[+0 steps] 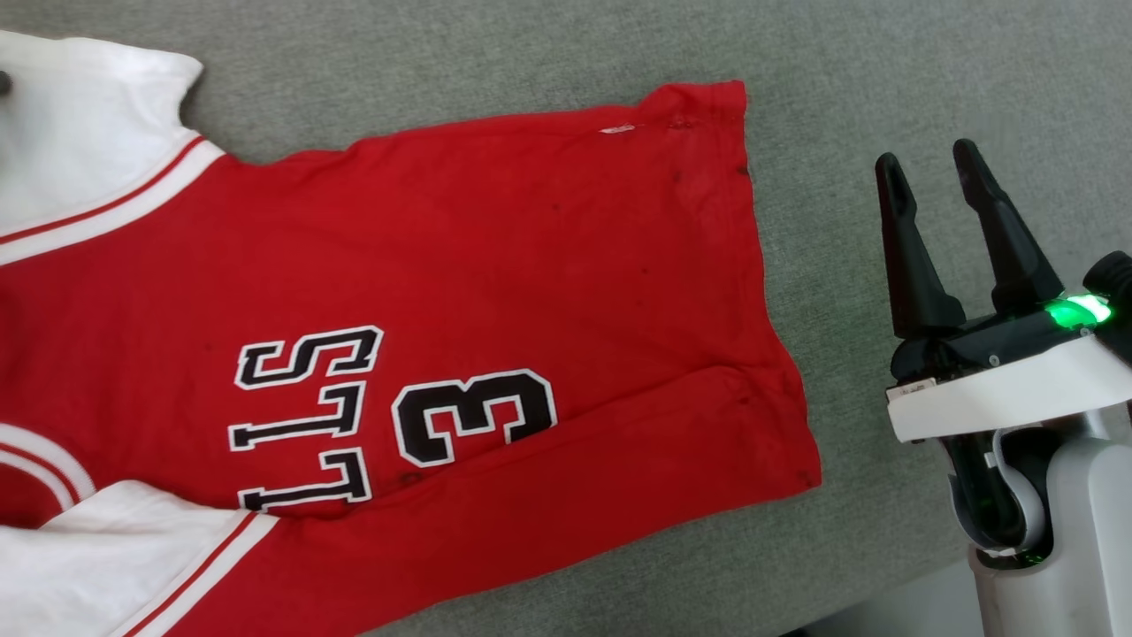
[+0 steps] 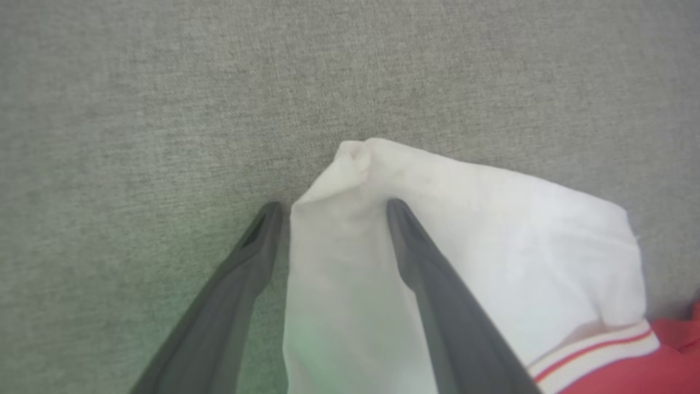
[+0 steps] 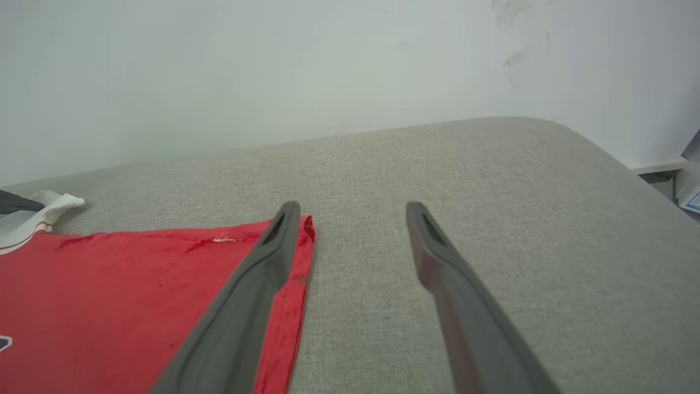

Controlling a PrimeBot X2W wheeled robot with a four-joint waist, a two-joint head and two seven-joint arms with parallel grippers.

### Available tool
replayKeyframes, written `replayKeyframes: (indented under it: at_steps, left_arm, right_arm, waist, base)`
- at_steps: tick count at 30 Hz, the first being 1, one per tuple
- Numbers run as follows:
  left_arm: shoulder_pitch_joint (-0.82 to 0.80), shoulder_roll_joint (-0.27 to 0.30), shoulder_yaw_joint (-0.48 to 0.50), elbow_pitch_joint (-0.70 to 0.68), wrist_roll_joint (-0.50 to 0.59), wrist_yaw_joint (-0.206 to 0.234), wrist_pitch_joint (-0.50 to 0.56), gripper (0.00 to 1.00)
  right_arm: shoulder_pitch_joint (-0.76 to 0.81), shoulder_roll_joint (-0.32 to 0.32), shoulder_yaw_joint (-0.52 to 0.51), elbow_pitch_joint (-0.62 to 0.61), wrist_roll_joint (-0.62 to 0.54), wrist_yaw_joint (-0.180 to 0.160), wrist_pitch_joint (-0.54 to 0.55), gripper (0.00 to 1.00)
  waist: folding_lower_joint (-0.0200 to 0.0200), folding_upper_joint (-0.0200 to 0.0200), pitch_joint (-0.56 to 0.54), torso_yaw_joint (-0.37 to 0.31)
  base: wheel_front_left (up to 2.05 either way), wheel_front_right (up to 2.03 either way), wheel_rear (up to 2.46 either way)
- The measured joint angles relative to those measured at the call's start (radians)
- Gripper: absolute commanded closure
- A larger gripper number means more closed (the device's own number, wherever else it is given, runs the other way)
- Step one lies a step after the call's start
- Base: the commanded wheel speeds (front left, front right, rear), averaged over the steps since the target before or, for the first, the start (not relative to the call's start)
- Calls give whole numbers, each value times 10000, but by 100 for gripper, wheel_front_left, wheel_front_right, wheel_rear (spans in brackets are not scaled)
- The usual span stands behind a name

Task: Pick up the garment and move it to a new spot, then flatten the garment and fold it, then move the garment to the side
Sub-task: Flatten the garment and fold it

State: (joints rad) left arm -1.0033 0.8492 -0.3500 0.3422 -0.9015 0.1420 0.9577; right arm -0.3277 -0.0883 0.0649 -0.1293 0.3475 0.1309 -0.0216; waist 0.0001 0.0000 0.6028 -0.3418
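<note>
The garment [image 1: 495, 265], a red jersey with white sleeves and black lettering, lies spread on the grey surface with its hem toward the right. My right gripper [image 1: 930, 166] hovers open just right of the hem, nothing between its fingers. In the right wrist view the right gripper [image 3: 353, 210] has its left finger over the garment's [image 3: 109, 284] far hem corner. My left gripper [image 2: 333, 208] stands open astride the bunched tip of the white sleeve [image 2: 492, 241]. One finger rests over the cloth and the other is on the bare surface beside it.
The grey padded surface [image 1: 884, 71] extends beyond the hem and rounds off at its right edge [image 3: 612, 158]. A white wall [image 3: 273, 71] stands behind it. A strip of pale floor [image 1: 911, 610] shows at the near right.
</note>
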Motion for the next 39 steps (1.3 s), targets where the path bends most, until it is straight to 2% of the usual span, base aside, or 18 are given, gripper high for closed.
replayKeyframes:
  at_steps: [3,4,5,6,7,10,14,19,27,33,39]
  left_arm:
    - [-43,36,201,242,-290,276,267,0]
    - [-43,36,337,322,-472,422,401,3]
    - [-41,27,412,372,-593,562,474,40]
    - [-25,33,454,376,-627,625,504,93]
    - [18,29,506,382,-658,717,504,100]
    - [211,-10,598,380,-696,817,263,100]
    - [377,-336,548,462,-652,777,-192,100]
    - [521,-920,280,637,-520,431,-840,100]
    - [16,-1862,-102,543,-144,-144,-2042,100]
    - [-311,-2383,-405,222,-86,-476,-2226,100]
    - [-364,-2633,-617,54,0,-635,-2451,100]
  right_arm:
    - [-45,31,82,182,178,0,-59,0]
    - [-61,31,88,251,201,0,-100,0]
    - [-72,35,88,313,244,0,-94,0]
    - [-76,35,88,360,297,0,-86,0]
    - [-77,33,88,414,320,0,-86,0]
    - [-80,-4,25,548,437,0,-10,0]
    - [-156,-169,-12,754,782,0,395,0]
    - [-677,-798,286,1486,1743,0,1645,0]
    - [-2243,-1919,604,3363,2886,0,4418,0]
    - [-3580,-2297,767,4679,3049,0,6008,0]
    - [-4775,-2311,940,6132,2986,0,7055,0]
  waist:
    - [-1,1,198,-213]
    - [-1,0,248,-273]
    - [-1,0,283,-322]
    - [-2,0,310,-361]
    - [-2,0,323,-391]
    - [-2,0,266,-383]
    - [-1,0,42,-234]
    - [-1,0,-402,135]
    - [0,0,-978,1272]
    - [-1,0,-1084,2225]
    - [-1,0,-852,2902]
  base:
    - [0,0,0]
    - [0,0,0]
    - [0,0,0]
    - [0,0,0]
    - [0,0,0]
    - [0,0,0]
    - [0,0,0]
    - [0,0,0]
    - [0,0,0]
    - [0,0,0]
    - [0,0,0]
